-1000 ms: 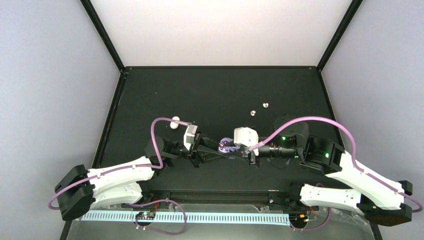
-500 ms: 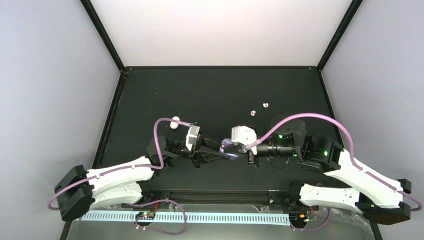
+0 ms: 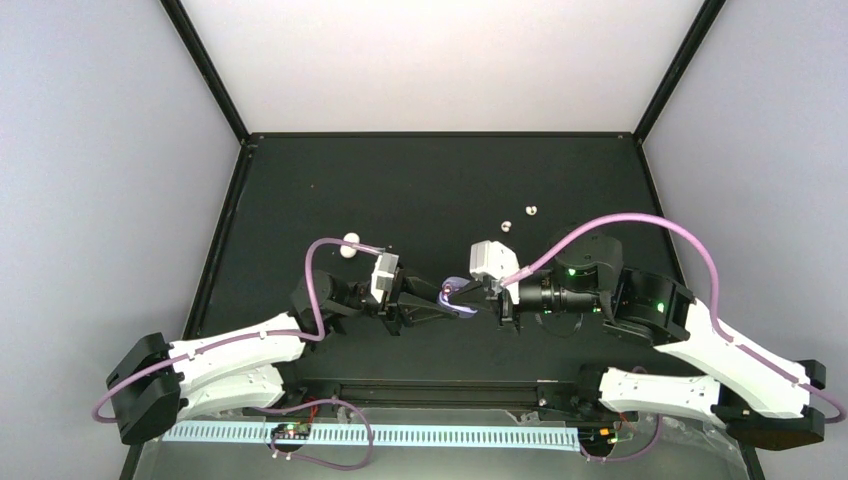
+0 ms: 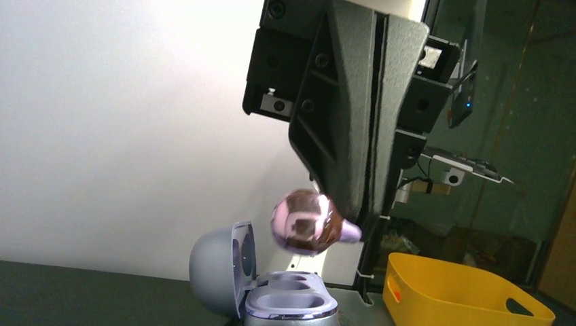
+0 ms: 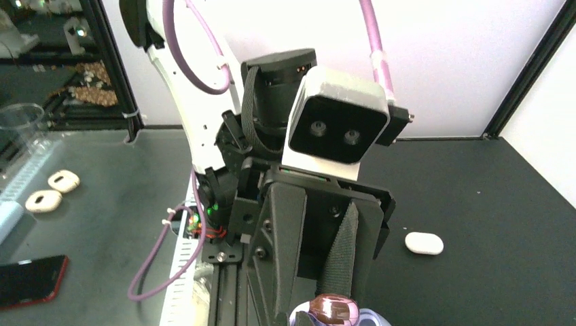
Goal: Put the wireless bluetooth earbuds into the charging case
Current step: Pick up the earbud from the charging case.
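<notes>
Right fingers (image 4: pixel 339 136): closing tight on a purple earbud (image 4: pixel 307 222), pinching it at their tips
Purple earbud: hanging just above the open charging case (image 4: pixel 285 302) (lid tipped back)
Left fingers (image 3: pixel 420 306): gripping the charging case from the other side
Counter (image 3: pixel 400 180): carrying two white earbuds (image 3: pixel 506 226), lying near each other, and a white case (image 3: pixel 350 245) well apart
</notes>
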You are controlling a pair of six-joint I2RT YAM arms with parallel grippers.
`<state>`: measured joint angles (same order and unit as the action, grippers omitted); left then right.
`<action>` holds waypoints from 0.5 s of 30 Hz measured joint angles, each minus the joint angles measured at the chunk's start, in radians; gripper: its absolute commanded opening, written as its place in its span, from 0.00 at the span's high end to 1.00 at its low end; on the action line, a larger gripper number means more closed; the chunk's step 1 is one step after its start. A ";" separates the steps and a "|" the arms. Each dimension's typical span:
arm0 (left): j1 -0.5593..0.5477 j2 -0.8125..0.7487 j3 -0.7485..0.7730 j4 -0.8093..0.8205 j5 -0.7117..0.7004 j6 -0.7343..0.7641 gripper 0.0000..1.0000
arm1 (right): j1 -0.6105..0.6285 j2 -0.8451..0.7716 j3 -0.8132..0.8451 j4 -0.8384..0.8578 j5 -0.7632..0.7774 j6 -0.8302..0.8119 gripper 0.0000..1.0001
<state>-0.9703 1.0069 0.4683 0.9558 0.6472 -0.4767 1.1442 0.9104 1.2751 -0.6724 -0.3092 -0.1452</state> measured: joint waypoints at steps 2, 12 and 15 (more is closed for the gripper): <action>0.000 -0.001 0.000 -0.007 0.000 0.007 0.98 | 0.000 -0.003 0.002 0.011 -0.005 0.029 0.99; 0.000 -0.062 0.000 -0.041 -0.016 0.069 0.99 | -0.147 -0.055 0.001 0.148 -0.201 0.248 0.99; 0.000 -0.097 0.000 -0.050 -0.022 0.101 0.98 | -0.209 -0.068 0.000 0.216 -0.309 0.340 0.99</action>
<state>-0.9703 0.9104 0.4683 0.9054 0.6254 -0.3759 0.9352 0.8429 1.2755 -0.4568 -0.6182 0.1951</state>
